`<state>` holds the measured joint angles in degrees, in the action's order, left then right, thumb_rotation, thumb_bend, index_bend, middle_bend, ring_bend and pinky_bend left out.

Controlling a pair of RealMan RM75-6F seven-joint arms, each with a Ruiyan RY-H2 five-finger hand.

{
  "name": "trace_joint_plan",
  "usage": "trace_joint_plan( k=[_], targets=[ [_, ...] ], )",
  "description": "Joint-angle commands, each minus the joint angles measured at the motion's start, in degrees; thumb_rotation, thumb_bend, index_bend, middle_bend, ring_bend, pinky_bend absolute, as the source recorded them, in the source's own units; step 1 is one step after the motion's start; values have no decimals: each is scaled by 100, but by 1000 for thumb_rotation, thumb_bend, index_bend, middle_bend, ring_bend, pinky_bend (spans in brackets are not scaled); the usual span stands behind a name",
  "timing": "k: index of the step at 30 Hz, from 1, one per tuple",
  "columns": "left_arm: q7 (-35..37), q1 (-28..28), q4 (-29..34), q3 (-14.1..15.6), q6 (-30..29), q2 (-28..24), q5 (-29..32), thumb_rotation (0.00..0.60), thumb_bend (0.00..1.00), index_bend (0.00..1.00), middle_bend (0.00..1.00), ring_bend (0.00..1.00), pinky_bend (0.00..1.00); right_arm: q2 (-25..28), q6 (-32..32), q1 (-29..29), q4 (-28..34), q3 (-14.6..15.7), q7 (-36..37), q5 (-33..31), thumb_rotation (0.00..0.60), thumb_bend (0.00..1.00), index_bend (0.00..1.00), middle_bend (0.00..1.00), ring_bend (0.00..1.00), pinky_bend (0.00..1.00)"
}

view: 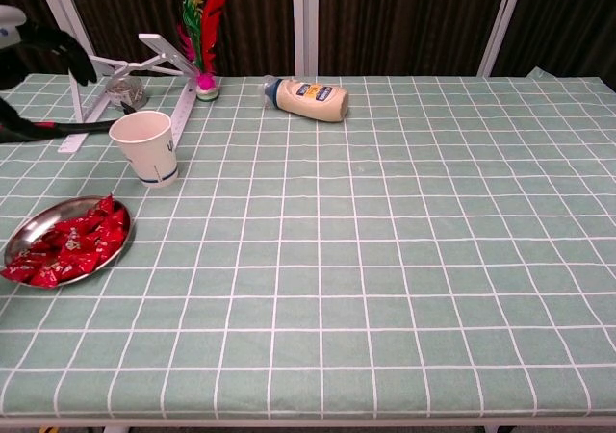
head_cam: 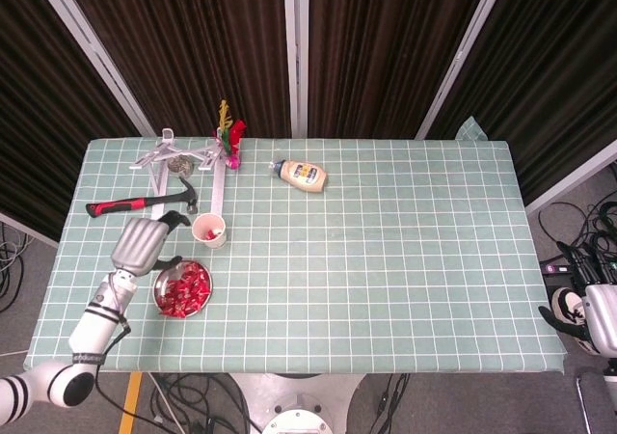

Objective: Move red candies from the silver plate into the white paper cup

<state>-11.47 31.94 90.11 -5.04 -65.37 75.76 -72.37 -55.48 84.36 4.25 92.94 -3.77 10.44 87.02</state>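
Mostly unfinished:
Red candies (view: 69,242): a heap lies on the silver plate (view: 24,231) near the table's left front.
White paper cup (view: 145,146): upright just behind the plate; the head view seems to show red inside.
Left hand (head_cam: 143,244): fingers spread, holding nothing, beside cup and plate.
Right hand (head_cam: 576,314): off the table's right edge; grip unclear.
Remaining: many candies to carry over.

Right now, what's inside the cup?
In the head view, the cup shows a small red bit at the bottom, likely candy; how many I can't tell. In the chest view its wall hides the inside. Most candies remain on the plate.
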Motion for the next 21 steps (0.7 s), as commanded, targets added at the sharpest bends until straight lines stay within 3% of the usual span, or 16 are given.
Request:
trace_joint_plan(
  k=[1, 6, 21],
  targets=[
    [83, -180, -48, 459, -21, 31, -545, 600, 178, 413, 440, 921, 1000, 0, -4, 4, 8, 1, -11, 2, 600, 108, 79, 145, 0, 178],
    [-66, -54, -410, 707, 349, 288, -902, 600, 179, 413, 440, 921, 1000, 8, 11, 0, 51, 13, -37, 27, 600, 107, 80, 145, 0, 181],
    [-607, 127, -832, 834, 933, 489, -985, 600, 187, 413, 437, 921, 1000, 20, 38, -39, 104, 20, -94, -19, 600, 108, 79, 144, 0, 188]
  ],
)
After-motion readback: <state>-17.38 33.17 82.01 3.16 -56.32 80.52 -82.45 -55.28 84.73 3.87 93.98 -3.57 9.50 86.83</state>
